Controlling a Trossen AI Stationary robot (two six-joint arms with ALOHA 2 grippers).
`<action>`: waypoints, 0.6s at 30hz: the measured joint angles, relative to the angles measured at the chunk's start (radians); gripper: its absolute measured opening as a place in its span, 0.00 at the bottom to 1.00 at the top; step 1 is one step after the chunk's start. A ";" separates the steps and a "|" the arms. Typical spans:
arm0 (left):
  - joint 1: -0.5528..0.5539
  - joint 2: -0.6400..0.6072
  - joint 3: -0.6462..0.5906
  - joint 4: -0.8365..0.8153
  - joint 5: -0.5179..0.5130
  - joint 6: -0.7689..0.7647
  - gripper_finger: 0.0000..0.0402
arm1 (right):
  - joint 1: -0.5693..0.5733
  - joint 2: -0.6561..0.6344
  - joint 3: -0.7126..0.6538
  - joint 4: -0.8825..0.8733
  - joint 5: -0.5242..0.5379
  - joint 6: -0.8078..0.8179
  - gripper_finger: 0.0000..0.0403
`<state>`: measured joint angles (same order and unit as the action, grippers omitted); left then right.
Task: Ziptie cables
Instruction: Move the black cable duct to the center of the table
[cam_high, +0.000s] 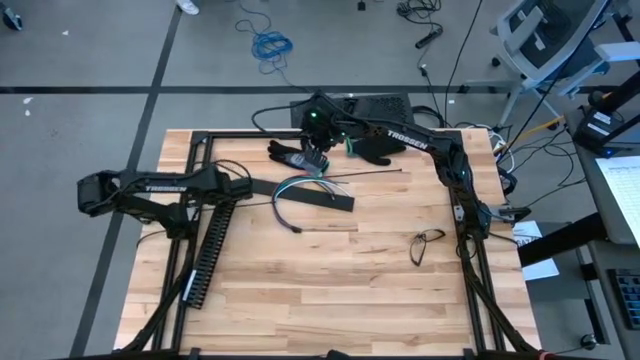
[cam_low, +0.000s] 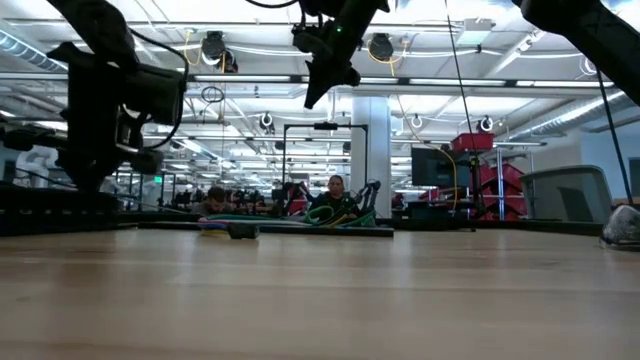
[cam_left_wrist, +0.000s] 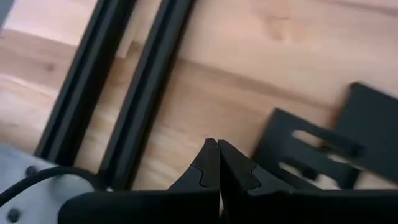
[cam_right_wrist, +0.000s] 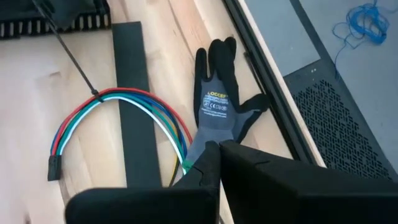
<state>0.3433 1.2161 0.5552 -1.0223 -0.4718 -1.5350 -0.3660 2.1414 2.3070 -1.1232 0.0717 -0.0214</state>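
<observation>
The right gripper (cam_right_wrist: 219, 144) hung above the far edge of the table (cam_high: 380, 290), its fingers (cam_right_wrist: 205, 165) pressed together with nothing between them. Directly beneath those fingers lay a grey and black glove (cam_right_wrist: 217, 102), flat on the wood. The cables (cam_right_wrist: 118, 109), a curved bundle of red, blue, green and white wires, lay just beside the glove, with one end passing under the fingertips. The bundle arched across a flat black strip (cam_right_wrist: 134, 99) and ended in a small dark connector (cam_right_wrist: 55, 168). A thin black ziptie (cam_right_wrist: 71, 53) ran off from the top of the arch, away from the fingers. A second glove (cam_high: 380, 148) lay just beside the right gripper in the high view.

The left gripper (cam_left_wrist: 217, 146) hovered over the left part of the table, well apart from the cables, its fingers (cam_left_wrist: 206, 165) likewise closed and empty. Close in front of them sat a slotted black duct (cam_left_wrist: 305, 149), and to one side ran the black rails (cam_left_wrist: 124, 93) of the table's frame.

Beyond the right arm, near its base, a pair of glasses (cam_high: 428, 240) rested on the wood. In the low view, people sat in the room behind the table.
</observation>
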 joint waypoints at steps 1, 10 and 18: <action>-0.005 0.017 0.000 -0.003 0.013 -0.004 0.00 | 0.000 -0.005 0.000 0.001 -0.001 -0.002 0.00; -0.082 0.046 0.027 0.357 0.261 0.030 0.00 | -0.036 -0.047 0.001 -0.035 0.005 -0.029 0.00; -0.152 0.124 0.032 0.906 0.422 0.085 0.00 | -0.115 -0.123 0.001 -0.095 0.009 -0.021 0.00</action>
<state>0.1912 1.3398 0.5877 -0.1159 -0.0498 -1.4496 -0.4809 2.0183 2.3077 -1.2183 0.0808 -0.0423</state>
